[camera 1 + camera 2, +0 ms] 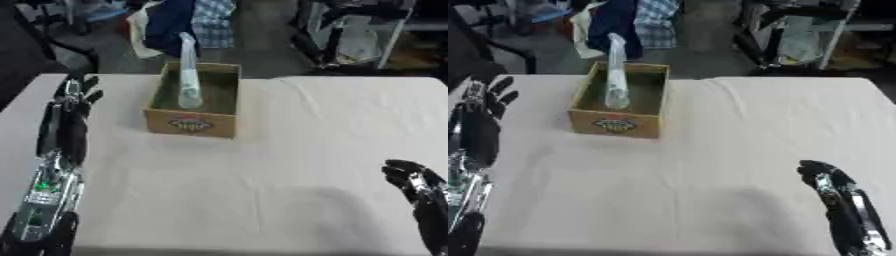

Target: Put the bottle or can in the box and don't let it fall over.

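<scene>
Okay, starting at my left hand [77,95]: it's raised at about 10 o'clock above the table, fingers straight and spread, pointing away from me, holding nothing. Its arm [54,165] runs back along the left edge toward 7 o'clock, black with silver and a green bit near the wrist end. My right hand [826,182] is down at 5 o'clock near the lower right corner, fingers relaxed and slightly bent at the tips, nothing in it either (dark and shiny, hard to read finer than that).

Outward from the left hand, just to its right at about 11 o'clock, is the cardboard box [194,122], open top, with a red and dark label on its front wall. Both hands are apart from it, the right one well apart. The bottle [188,70] is inside the box, a pale, clear thing standing up with its neck leaning slightly to the left, base on the box floor toward the left side, top poking above the rim.

The box rests on a white cloth-covered table [289,165].
</scene>
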Action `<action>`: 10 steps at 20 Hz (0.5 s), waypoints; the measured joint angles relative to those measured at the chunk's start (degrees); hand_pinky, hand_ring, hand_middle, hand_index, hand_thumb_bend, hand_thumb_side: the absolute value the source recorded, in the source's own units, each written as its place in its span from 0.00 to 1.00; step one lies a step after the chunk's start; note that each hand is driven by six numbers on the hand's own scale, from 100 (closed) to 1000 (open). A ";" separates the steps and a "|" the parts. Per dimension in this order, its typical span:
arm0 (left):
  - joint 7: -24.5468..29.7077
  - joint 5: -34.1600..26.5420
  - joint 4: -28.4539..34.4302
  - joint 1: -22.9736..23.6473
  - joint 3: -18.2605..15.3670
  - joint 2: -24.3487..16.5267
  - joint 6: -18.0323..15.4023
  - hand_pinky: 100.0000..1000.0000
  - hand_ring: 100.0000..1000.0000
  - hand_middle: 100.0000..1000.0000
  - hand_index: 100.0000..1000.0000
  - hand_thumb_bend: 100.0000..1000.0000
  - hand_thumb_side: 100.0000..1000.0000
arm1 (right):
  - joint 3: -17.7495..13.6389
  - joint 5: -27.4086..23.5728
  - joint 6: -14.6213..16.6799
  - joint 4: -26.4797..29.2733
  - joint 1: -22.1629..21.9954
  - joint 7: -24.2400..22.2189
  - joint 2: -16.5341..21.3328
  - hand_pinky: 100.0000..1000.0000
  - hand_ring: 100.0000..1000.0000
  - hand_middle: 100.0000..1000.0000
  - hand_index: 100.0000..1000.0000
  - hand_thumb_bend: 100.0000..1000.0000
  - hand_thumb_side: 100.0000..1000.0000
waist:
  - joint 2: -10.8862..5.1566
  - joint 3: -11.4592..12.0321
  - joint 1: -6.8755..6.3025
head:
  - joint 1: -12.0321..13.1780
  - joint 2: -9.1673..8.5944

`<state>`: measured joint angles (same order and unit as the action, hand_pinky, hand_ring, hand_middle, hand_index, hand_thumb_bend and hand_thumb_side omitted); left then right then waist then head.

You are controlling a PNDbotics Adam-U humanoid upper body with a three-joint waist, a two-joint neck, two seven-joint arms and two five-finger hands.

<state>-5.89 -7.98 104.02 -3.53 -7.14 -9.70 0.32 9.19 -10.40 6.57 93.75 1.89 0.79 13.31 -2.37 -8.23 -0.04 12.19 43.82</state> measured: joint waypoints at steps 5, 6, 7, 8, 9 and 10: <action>0.08 -0.49 -0.39 0.07 0.57 0.19 0.34 0.90 0.90 0.91 0.85 0.00 0.84 | 0.00 -0.05 -0.02 0.00 0.00 -0.02 0.00 0.87 0.78 0.71 0.69 0.00 0.60 | 0.05 0.02 0.06 | 0.31 0.00; 0.10 -0.50 -0.46 0.08 0.57 0.20 0.36 0.90 0.90 0.91 0.85 0.00 0.84 | 0.00 -0.06 -0.02 0.00 0.00 -0.02 0.00 0.87 0.78 0.71 0.69 0.00 0.60 | 0.06 0.02 0.09 | 0.24 0.00; 0.10 -0.51 -0.51 0.10 0.58 0.22 0.36 0.90 0.90 0.91 0.85 0.00 0.84 | 0.00 -0.08 -0.03 0.00 0.00 -0.02 0.00 0.87 0.78 0.71 0.69 0.00 0.60 | 0.06 0.05 0.11 | 0.08 0.00; 0.11 -0.52 -0.52 0.14 0.58 0.31 0.37 0.90 0.90 0.91 0.85 0.00 0.84 | 0.00 -0.13 -0.03 0.00 0.00 -0.02 0.00 0.87 0.78 0.71 0.69 0.00 0.60 | 0.06 0.13 0.12 | -0.11 0.00; 0.11 -0.54 -0.52 0.24 0.58 0.43 0.37 0.90 0.90 0.91 0.85 0.00 0.84 | 0.00 -0.15 -0.03 0.00 0.00 -0.02 0.00 0.87 0.78 0.71 0.69 0.00 0.60 | 0.06 0.18 0.12 | -0.27 0.00; 0.11 -0.57 -0.52 0.36 0.58 0.57 0.37 0.90 0.90 0.91 0.84 0.00 0.84 | 0.00 -0.17 -0.03 0.00 0.00 -0.02 0.00 0.87 0.78 0.71 0.69 0.00 0.60 | 0.06 0.22 0.12 | -0.44 0.00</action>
<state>-5.78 -8.55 103.49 -3.17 -6.56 -9.12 0.68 9.19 -10.57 6.54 93.74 1.89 0.77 13.31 -2.31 -8.01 0.08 11.74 43.82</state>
